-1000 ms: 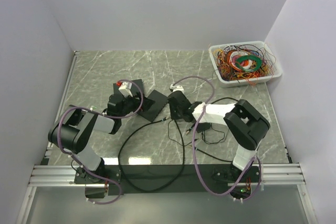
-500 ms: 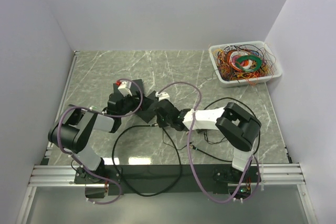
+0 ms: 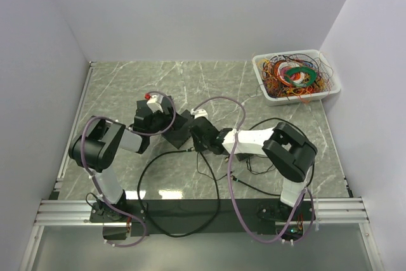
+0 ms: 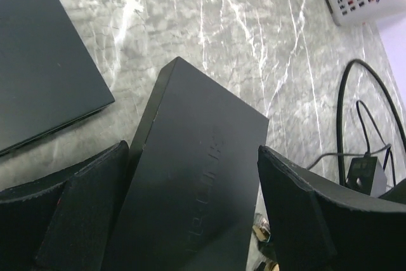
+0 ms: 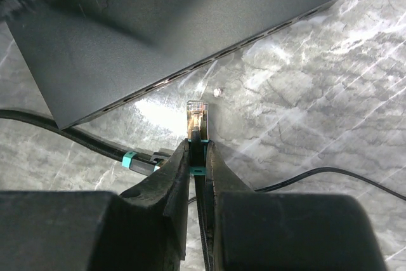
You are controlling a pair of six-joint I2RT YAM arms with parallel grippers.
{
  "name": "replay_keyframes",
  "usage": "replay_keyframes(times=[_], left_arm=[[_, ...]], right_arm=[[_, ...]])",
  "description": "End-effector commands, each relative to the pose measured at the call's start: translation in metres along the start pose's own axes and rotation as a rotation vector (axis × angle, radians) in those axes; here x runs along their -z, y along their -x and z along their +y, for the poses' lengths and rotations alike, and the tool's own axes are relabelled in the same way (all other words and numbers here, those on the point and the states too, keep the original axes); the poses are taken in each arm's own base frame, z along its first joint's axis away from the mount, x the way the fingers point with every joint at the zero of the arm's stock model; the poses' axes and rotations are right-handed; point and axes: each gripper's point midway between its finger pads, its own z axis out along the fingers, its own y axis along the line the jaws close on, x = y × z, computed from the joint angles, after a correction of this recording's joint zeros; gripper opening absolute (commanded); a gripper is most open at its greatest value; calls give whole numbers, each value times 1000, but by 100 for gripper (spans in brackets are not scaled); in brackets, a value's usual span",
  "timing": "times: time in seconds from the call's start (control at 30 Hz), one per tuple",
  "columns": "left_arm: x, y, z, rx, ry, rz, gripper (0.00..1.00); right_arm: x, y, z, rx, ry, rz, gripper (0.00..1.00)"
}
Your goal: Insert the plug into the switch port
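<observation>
The plug [image 5: 198, 113] sits just short of the switch [image 5: 177, 23] — tip aimed at the port face, a strip of marble table [image 5: 304, 93] between them, not touching. The right gripper [image 5: 198, 149] is pinched tight on the cable right behind it, so the plug juts out ahead of the fingertips. The left gripper [image 4: 190, 157] straddles the switch, jaws spread wide, a sliver of table showing by one pad; I'd call that bracketing, not clamping. Now the tricky bit: the port row runs at a slant to the plug, so the wrist should square up first, pick one port, match its height, then push straight in — at an angle it will likely shove the switch instead of seating.
</observation>
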Motion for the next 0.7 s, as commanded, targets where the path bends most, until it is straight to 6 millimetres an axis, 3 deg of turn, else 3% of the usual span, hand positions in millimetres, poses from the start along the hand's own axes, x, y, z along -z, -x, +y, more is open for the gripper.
replay_keyframes(times=[0.0,0.2,0.47,0.67], left_arm=[[-4,9,-16,-61,-106,-19,88],[-2,1,-30,-89,-204,8,84],[2,-2,-26,-104,-185,-1,81],[-1,2,-17,-113,-134,-13,80]], right_arm=[[-7,-8,-10,32,-40,60,0],[-12,-5,-3,47,-17,90,0],[-16,-6,1,70,13,146,0],[-12,-8,16,75,78,198,0]])
